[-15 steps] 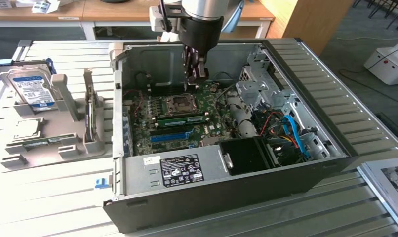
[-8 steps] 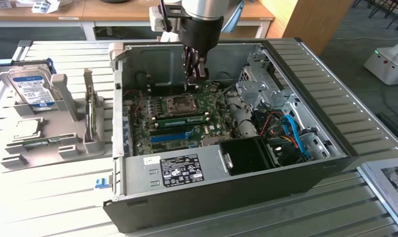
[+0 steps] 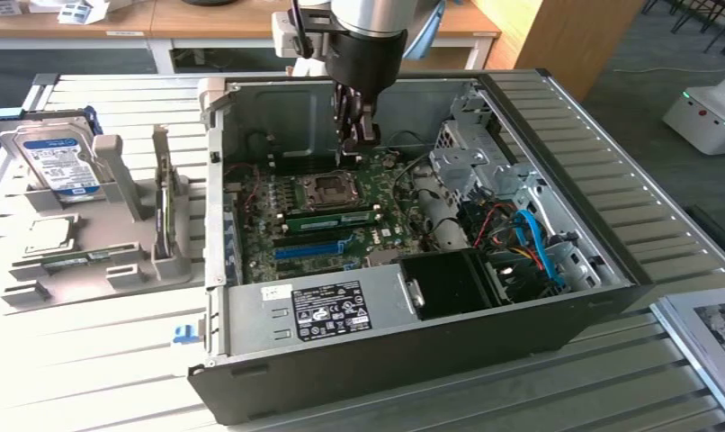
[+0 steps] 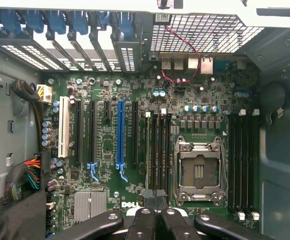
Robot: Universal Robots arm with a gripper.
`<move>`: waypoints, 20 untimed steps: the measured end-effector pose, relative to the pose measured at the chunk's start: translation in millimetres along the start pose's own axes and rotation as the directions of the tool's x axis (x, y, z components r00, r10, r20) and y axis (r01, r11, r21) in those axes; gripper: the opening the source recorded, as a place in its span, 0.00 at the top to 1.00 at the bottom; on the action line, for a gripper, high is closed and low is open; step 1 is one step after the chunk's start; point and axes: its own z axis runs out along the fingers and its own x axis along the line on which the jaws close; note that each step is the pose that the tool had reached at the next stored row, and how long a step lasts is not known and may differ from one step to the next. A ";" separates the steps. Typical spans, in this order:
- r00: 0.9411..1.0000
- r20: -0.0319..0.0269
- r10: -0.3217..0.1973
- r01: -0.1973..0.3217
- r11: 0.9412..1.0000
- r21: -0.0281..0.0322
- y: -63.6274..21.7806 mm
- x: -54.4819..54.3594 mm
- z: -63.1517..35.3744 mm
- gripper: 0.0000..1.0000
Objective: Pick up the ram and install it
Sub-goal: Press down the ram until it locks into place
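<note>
The ram [image 3: 333,219], a long, thin green circuit-board stick with a pale sticker, lies along a memory slot in the middle of the exterior frame, just below the square silver processor socket [image 3: 330,187] and above the bright blue plastic slot strip [image 3: 308,249]. We judge it already placed in its slot, though we cannot tell whether it is pushed fully home. The black gripper [image 3: 360,135] hangs above it in the upper middle of the frame, inside the open black computer case [image 3: 398,360], with its fingers clenched together on nothing. In the wrist view the gripper [image 4: 154,200] sits over one end of the dark memory slots beside the socket [image 4: 199,170]. We read the step as seating the stick with closed fingertips. To do it well we would keep the fingers square over the stick's top edge, press straight down without tilting, and work each end evenly so that both slot latches catch. At the left of the exterior frame, well apart from the case, a grey plastic holder [image 3: 122,261] carries a blue-labelled hard drive [image 3: 57,157] and another thin green board [image 3: 161,211] standing on edge.
</note>
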 end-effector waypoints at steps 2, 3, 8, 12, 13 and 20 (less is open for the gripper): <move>1.000 0.000 0.000 0.000 1.000 0.000 0.0 0.0 0.0 0.90; 1.000 0.000 0.001 -0.001 1.000 0.000 0.0 0.0 0.0 0.90; 0.999 0.001 0.032 -0.032 0.999 0.000 0.0 0.0 0.0 0.90; 0.998 0.003 0.066 -0.066 0.998 0.001 0.0 0.0 0.0 0.90; 0.997 0.003 0.075 -0.075 0.997 0.001 0.0 0.0 0.1 0.90; 0.989 0.006 0.148 -0.148 0.989 0.002 0.0 0.0 0.1 0.90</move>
